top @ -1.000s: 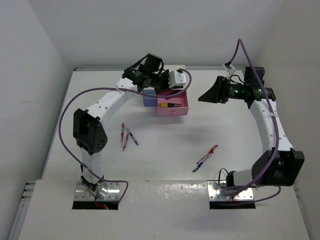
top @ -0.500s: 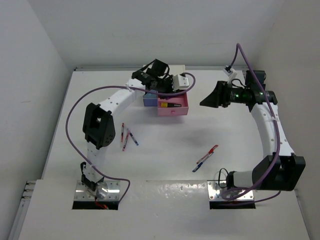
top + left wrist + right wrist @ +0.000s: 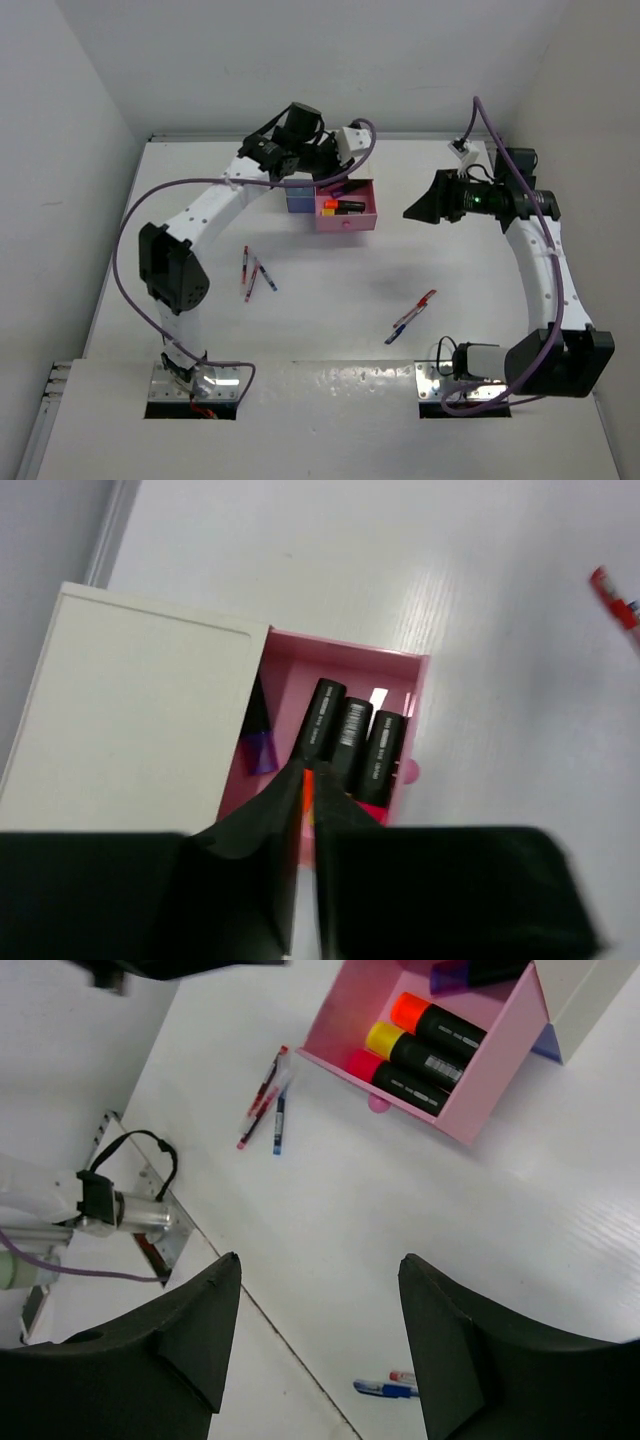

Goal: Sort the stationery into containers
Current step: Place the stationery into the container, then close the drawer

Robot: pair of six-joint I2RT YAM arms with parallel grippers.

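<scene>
Highlighters (image 3: 342, 206) lie inside the pulled-out pink drawer (image 3: 365, 222) in the overhead view, with a blue drawer (image 3: 298, 200) just to the left of it. The left arm (image 3: 215, 205) reaches over the back of the pink drawer, and the right gripper (image 3: 420, 205) hovers to the right of it, apart. On the table (image 3: 480, 300), a pen cluster (image 3: 255, 272) lies nearer the arm bases and left of the pink drawer, and a pen pair (image 3: 412, 312) nearer and right. From the left wrist, the pink drawer juts from a white cabinet (image 3: 140, 710). Three black-bodied highlighters lie side by side in the drawer, and a purple highlighter (image 3: 262, 748) is half under the cabinet. The left gripper (image 3: 308, 775) hangs above the drawer with its fingers almost together. An orange sliver shows in the thin slit, and whether they pinch anything cannot be told. From the right wrist, an orange highlighter (image 3: 440, 1018), a yellow highlighter (image 3: 410, 1048) and a pink highlighter (image 3: 395, 1078) lie parallel in the drawer. The right gripper's jaws are spread wide with nothing between them.
</scene>
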